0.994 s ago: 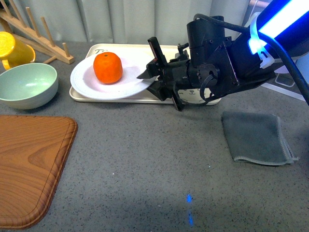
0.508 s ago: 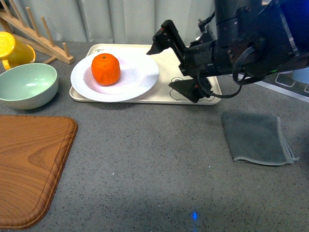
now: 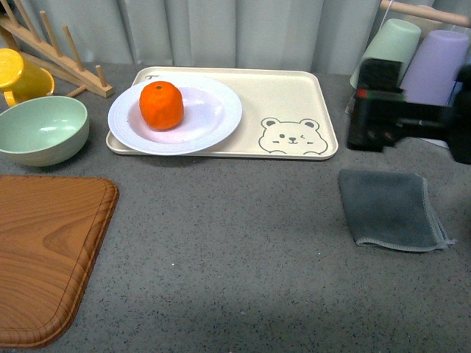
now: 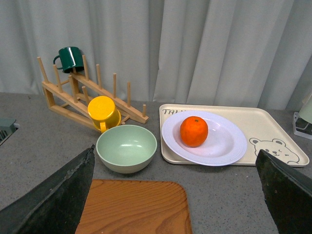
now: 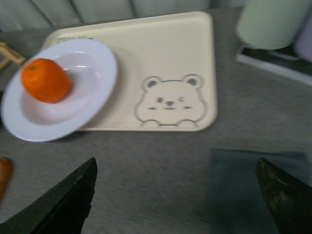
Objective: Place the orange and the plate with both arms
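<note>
**Orange on the plate, plate on the tray, both arms clear**

We're looking at the orange (image 3: 162,104) sitting on the left half of the plate (image 3: 210,118), and the plate rests on the left end of the beige bear tray (image 3: 324,140), its near-left rim overhanging the tray's edge a little. We judge that's where both were meant to end up: fruit cradled in the deep dish so it can't roll, dish carried by the tray.

The right end effector (image 5: 175,207) shows in its own wrist view as two dark fingertips (image 5: 68,202) spread wide at the frame's corners, nothing between them, looking down on the tray and counter (image 3: 235,235) from above. In the front view we only catch a blurred dark block of that arm at the far right, in front of the upturned cups (image 3: 412,59).

The left end effector (image 4: 180,195) is likewise wide open and empty, hanging above the near-left of the counter, well apart from the plate; the front view doesn't show it.

Around the tray: a mint-green bowl (image 3: 40,129) just left of it, a yellow cup (image 3: 18,73) on the wooden rack (image 4: 92,95), a wooden board (image 3: 44,250) near left, a grey cloth (image 3: 390,209) near right.

To us the placing looks finished; nothing is gripped.
</note>
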